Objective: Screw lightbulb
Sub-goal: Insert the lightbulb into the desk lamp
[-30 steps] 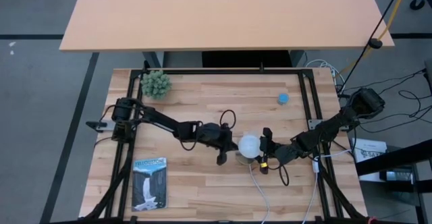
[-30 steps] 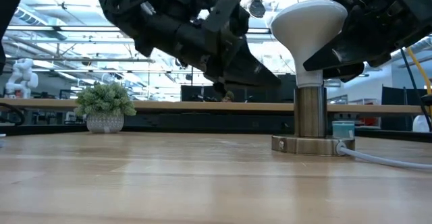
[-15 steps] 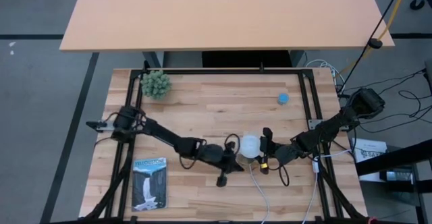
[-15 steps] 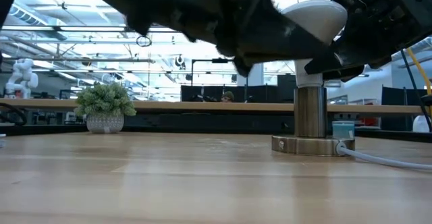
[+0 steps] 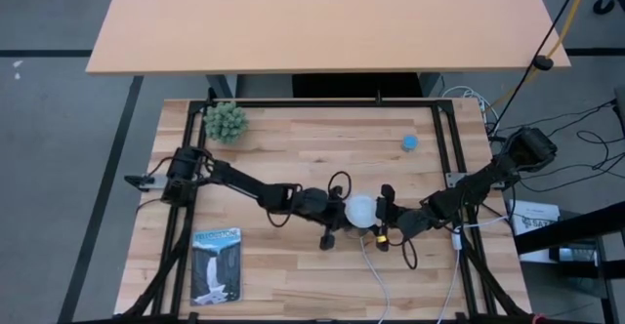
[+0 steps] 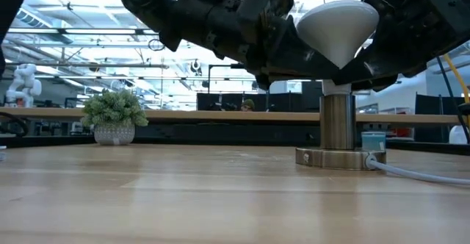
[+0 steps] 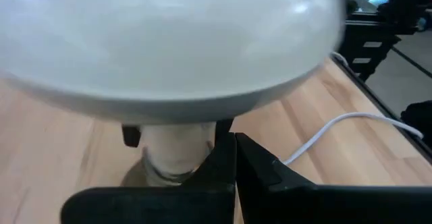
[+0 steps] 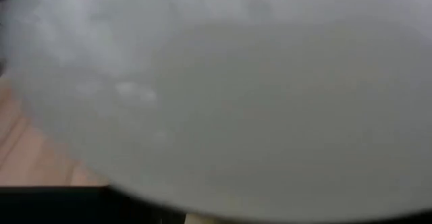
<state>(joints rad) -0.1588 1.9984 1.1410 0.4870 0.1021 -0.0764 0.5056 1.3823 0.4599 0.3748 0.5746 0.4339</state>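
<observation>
The white lightbulb (image 5: 361, 210) stands dome up, its narrow base in the silvery socket (image 6: 338, 126) at the table's middle. My right gripper (image 5: 382, 217) comes at it from the right, with a finger on either side under the dome. My left gripper (image 7: 229, 146) is shut; it has come from the left, and its tips are under the dome beside the bulb's neck (image 7: 177, 146). The right wrist view shows mostly the bulb (image 8: 223, 96), filling most of the picture. My left gripper's shut fingertips (image 7: 226, 158) lie right beside the neck, slanting down from the table's left. I cannot tell whether they touch it. My right gripper pinches the bulb's tapering part (image 6: 339, 56) just under the dome between its two fingers (image 6: 371, 60). The fingers come slanting down from the table's right. The bulb stands upright with its base in the socket.
The socket's round foot (image 6: 341, 158) rests on the table, and its white cord (image 5: 376, 265) runs toward the near edge. A small potted plant (image 5: 226, 121) stands far left, a blue object (image 5: 409, 141) far right, and a booklet (image 5: 216, 263) near left.
My left gripper has swung toward the near edge, then to the right and in under the bulb's dome, rolling a little and staying shut. The bulb and my right gripper have kept still.
</observation>
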